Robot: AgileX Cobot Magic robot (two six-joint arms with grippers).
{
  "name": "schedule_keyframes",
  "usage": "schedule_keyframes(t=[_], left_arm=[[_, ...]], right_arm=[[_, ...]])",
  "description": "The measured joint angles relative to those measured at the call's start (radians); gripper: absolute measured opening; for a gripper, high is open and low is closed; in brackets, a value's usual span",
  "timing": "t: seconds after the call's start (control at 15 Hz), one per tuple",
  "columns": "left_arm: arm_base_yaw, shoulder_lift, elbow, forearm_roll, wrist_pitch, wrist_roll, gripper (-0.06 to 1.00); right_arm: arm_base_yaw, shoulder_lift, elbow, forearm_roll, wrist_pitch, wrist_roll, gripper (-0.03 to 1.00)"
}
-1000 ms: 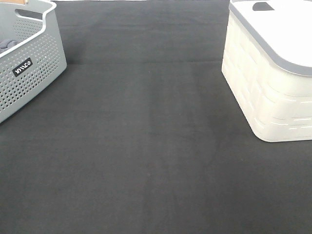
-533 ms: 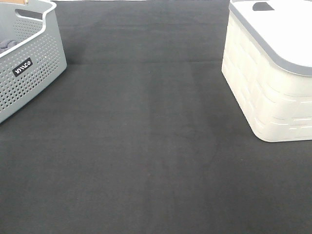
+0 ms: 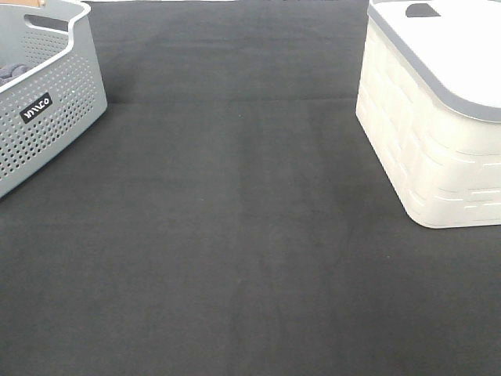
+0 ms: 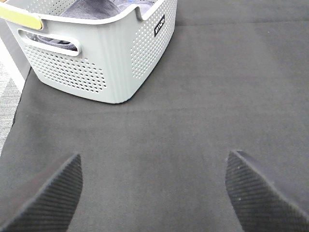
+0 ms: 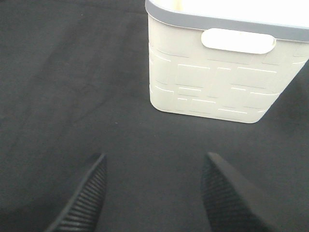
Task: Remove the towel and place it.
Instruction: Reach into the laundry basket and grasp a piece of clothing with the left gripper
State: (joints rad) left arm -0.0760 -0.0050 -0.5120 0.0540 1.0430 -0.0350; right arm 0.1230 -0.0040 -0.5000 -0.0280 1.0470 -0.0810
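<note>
A perforated grey basket (image 3: 47, 102) stands at the far left of the black mat; it also shows in the left wrist view (image 4: 106, 53). Grey-lavender terry cloth, the towel (image 4: 91, 7), lies inside it at the rim; its hem and tag are hidden. Bluish-grey cloth (image 4: 53, 42) shows through the handle slot. My left gripper (image 4: 152, 193) is open and empty, high over the mat, well short of the basket. My right gripper (image 5: 154, 193) is open and empty, facing the white basket. Neither gripper shows in the exterior high view.
A white basket with a grey rim (image 3: 438, 117) stands at the far right, also in the right wrist view (image 5: 217, 72). The black mat (image 3: 235, 235) covers the table between the two baskets. The mat's left edge (image 4: 17, 104) is near the grey basket.
</note>
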Motion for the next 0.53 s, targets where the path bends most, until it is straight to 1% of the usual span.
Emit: schedule_keyframes(t=[0.53], left_arm=[[0.0, 0.0, 0.002, 0.0, 0.0, 0.001, 0.76]], right_arm=[[0.0, 0.0, 0.0, 0.0, 0.0, 0.0, 0.59]])
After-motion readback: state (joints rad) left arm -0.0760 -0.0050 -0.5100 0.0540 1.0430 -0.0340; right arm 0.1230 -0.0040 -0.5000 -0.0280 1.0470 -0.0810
